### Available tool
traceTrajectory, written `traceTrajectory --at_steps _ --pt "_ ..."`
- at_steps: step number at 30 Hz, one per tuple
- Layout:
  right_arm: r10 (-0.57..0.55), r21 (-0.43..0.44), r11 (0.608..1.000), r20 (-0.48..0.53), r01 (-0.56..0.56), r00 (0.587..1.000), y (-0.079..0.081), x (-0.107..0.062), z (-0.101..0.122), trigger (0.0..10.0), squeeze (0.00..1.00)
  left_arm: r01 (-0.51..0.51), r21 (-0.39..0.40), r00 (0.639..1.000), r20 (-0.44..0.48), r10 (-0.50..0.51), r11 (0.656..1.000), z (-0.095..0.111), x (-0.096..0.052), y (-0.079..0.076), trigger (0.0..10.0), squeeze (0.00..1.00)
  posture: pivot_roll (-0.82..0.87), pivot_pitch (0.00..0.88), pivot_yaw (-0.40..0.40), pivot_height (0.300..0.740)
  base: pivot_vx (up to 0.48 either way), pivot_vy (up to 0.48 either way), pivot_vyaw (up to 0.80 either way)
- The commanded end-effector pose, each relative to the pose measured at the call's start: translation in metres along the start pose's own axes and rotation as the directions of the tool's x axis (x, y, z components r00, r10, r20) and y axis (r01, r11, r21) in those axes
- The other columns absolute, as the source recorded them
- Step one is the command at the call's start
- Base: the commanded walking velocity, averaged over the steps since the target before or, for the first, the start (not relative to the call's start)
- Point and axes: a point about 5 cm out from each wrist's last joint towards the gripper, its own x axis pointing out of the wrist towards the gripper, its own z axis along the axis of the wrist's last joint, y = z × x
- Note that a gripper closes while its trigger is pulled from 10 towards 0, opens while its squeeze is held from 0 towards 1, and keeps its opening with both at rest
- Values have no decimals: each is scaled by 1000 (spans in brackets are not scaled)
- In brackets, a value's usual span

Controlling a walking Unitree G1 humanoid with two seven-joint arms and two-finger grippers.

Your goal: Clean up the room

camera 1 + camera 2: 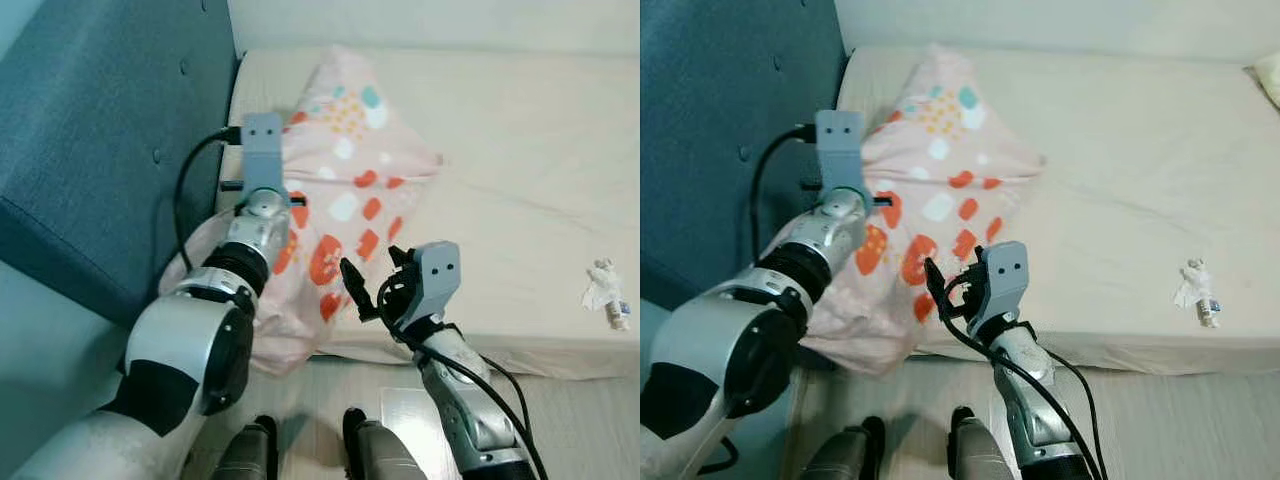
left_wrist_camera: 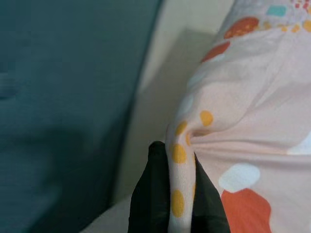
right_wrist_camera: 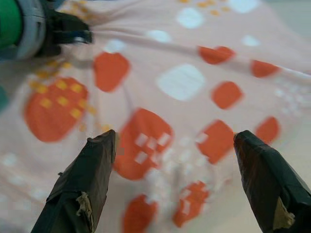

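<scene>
A pink blanket [image 1: 350, 190] with orange, white and teal patches lies at the head end of the bed [image 1: 520, 150], its lower corner hanging over the mattress edge. My left gripper [image 2: 177, 162] is shut on a fold of the blanket's cloth on the side nearest the headboard; the two black fingers [image 2: 150, 194] pinch the fabric between them. My right gripper [image 1: 375, 273] stands open just off the blanket's lower right part, near the mattress edge, with nothing between its fingertips [image 3: 97, 160].
A teal padded headboard [image 1: 100, 130] rises to the left of the blanket. A crumpled white tissue with a small bottle [image 1: 607, 293] lies near the bed's front edge at the right. Pale wooden floor [image 1: 570, 420] runs below the mattress.
</scene>
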Motion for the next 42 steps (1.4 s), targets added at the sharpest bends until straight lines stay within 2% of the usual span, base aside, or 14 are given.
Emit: traceTrajectory --at_steps 1,12,15,16,17,19,25,28,31,32,34,38,40,42 --pt "-7 5 1000 -21 7 1000 1 -4 -6 10000 0 -49 -14 998 35 49 999 10 2 6 10000 0 -24 236 107 740 0 0 0" --pt "0 7 1000 -27 0 1000 2 -3 -7 10000 0 -202 -5 979 -30 202 979 -21 14 48 10000 0 -7 228 93 740 0 0 0" --pt "8 6 1000 -28 -8 1000 3 -1 -8 10000 0 -95 -80 995 -43 92 992 -25 11 35 10000 0 -8 227 91 740 0 0 0" --pt "11 4 1000 -28 -11 1000 2 -2 -7 10000 0 118 -117 993 32 -115 986 -9 4 6 10000 0 -10 226 88 740 0 0 0" --pt "11 4 1000 -28 -11 1000 2 -2 -7 10000 0 118 -117 993 32 -115 986 -9 4 6 10000 0 -10 226 88 740 0 0 0" --pt "11 2 1000 -28 -11 1000 1 -2 -7 10000 0 430 -59 894 167 -416 901 24 -17 -41 10000 0 -11 226 87 740 0 0 0" --pt "8 0 1000 -27 -8 1000 1 -1 -6 10000 0 550 -65 808 294 -511 833 66 -38 -68 10000 0 -22 226 89 740 0 0 0" --pt "2 0 1000 -23 -2 1000 1 -2 -6 10000 0 467 -179 844 383 -376 866 108 -41 -59 10000 0 -43 221 99 740 0 0 0" --pt "0 0 1000 -23 0 1000 1 -2 -6 10000 0 444 -206 854 391 -342 872 113 -41 -56 10000 0 -43 221 99 740 0 0 0" --pt "-13 1 1000 -23 13 1000 0 -6 -6 10000 0 342 -317 900 381 -212 885 127 -32 -34 10000 0 -49 222 109 740 0 0 0" --pt "-17 2 1000 -24 17 1000 0 -7 -7 10000 0 309 -355 913 371 -170 883 131 -29 -26 10000 0 -49 222 109 740 0 0 0" --pt "-19 7 1000 -28 20 999 1 -7 -9 10000 0 82 -341 970 242 4 937 105 -13 -3 10000 0 -36 226 114 740 0 0 0" --pt "-19 7 1000 -28 20 999 1 -7 -9 10000 0 82 -341 970 242 4 937 105 -13 -3 10000 0 -36 226 114 740 0 0 0" --pt "-17 12 1000 -27 18 999 3 -6 -9 10000 0 -20 -238 973 218 73 971 83 -7 3 10000 0 -31 232 116 740 0 0 0"
